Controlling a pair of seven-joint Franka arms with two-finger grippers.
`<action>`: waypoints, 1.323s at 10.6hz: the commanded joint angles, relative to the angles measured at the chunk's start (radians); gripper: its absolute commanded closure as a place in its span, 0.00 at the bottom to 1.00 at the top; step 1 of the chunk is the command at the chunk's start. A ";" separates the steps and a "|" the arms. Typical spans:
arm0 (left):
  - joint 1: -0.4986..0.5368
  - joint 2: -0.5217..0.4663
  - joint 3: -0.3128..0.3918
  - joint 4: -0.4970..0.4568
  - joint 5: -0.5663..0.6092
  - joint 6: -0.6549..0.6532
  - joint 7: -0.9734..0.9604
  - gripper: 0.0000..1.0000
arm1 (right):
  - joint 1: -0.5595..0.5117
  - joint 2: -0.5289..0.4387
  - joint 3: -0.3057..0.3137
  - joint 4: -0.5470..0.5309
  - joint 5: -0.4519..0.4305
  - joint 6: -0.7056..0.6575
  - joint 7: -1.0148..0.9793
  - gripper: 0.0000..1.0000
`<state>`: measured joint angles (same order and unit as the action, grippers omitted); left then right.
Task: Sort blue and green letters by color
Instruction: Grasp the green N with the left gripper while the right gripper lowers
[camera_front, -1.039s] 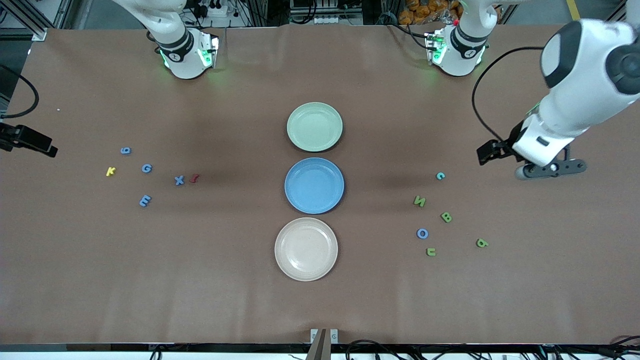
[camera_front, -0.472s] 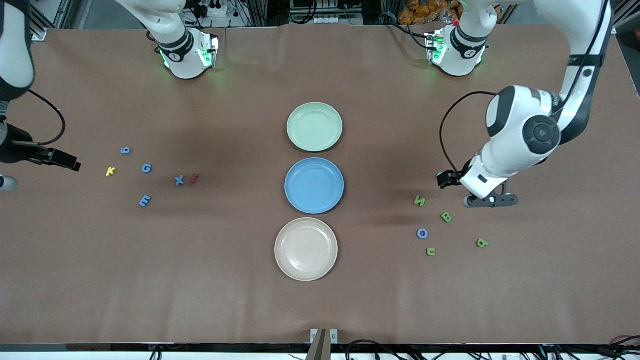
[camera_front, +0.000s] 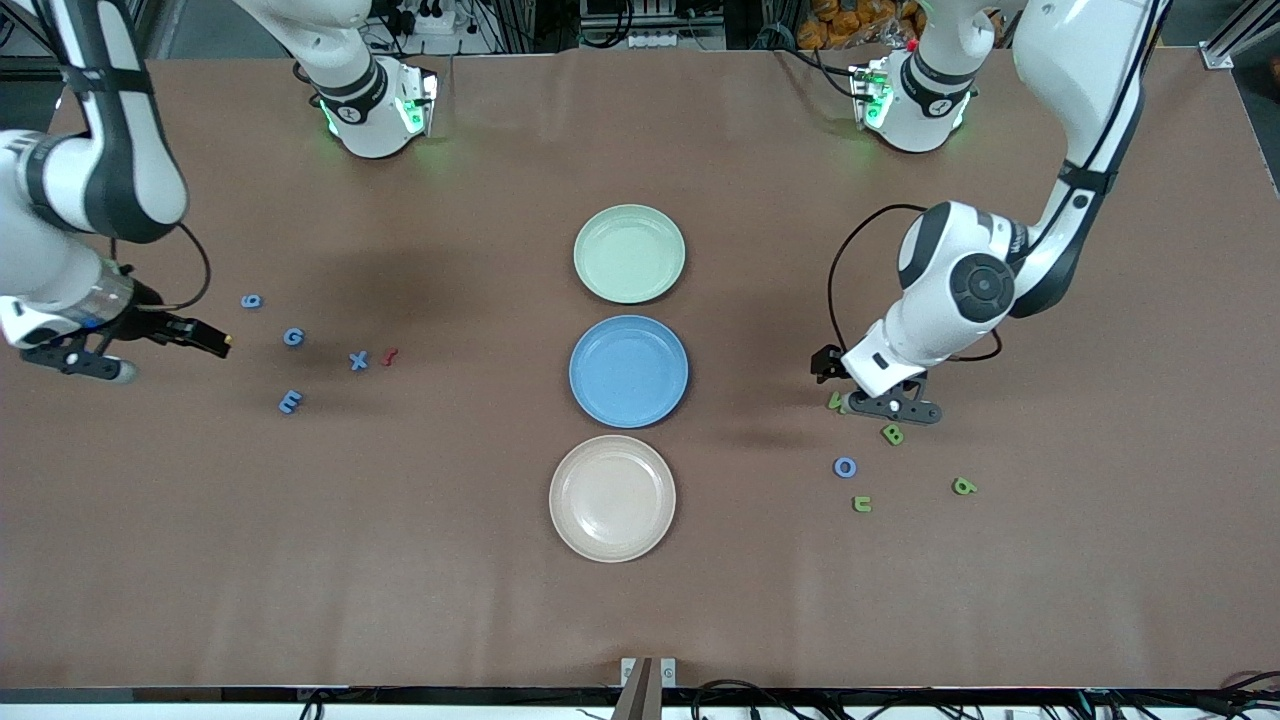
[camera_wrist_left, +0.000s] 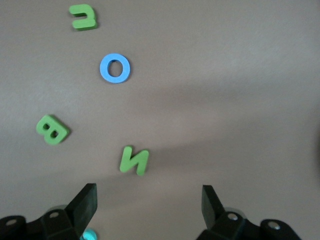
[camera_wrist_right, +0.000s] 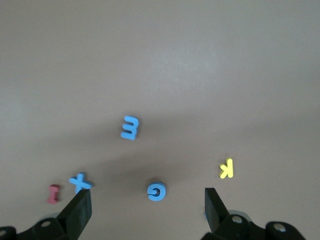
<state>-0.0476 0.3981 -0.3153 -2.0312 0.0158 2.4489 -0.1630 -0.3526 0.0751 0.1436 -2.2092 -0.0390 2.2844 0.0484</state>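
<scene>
Claws both spread, empty: left claw (camera_wrist_left: 148, 200) over green N (camera_wrist_left: 134, 160); right claw (camera_wrist_right: 147, 205) over blue G (camera_wrist_right: 156, 191).

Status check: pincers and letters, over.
Left pincer open, low over green N. Right pincer open over blue G. No letters in green plate or blue plate. Nothing blocking.

Right gripper (camera_wrist_right: 146, 210) hangs with fingers spread wide above the brown table (camera_wrist_right: 200, 60); blue E (camera_wrist_right: 130, 127), blue X (camera_wrist_right: 80, 182), blue G (camera_wrist_right: 156, 191), yellow K (camera_wrist_right: 227, 168) and dark red piece (camera_wrist_right: 53, 193) lie apart below.

blue letters (camera_front: 291, 337) G, X, E (green B (camera_front: 892, 434))
</scene>
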 joint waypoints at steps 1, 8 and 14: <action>0.022 0.099 -0.004 -0.007 0.154 0.122 0.048 0.10 | -0.034 -0.046 0.014 -0.161 0.019 0.095 0.001 0.00; 0.025 0.165 0.004 0.005 0.288 0.145 0.048 0.24 | -0.054 0.120 0.013 -0.260 0.111 0.354 0.001 0.00; 0.020 0.194 0.005 0.023 0.288 0.156 0.040 0.56 | -0.043 0.129 0.011 -0.329 0.105 0.470 0.054 0.00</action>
<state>-0.0287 0.5749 -0.3084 -2.0306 0.2803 2.5939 -0.1305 -0.3912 0.2206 0.1429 -2.5024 0.0559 2.7198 0.0599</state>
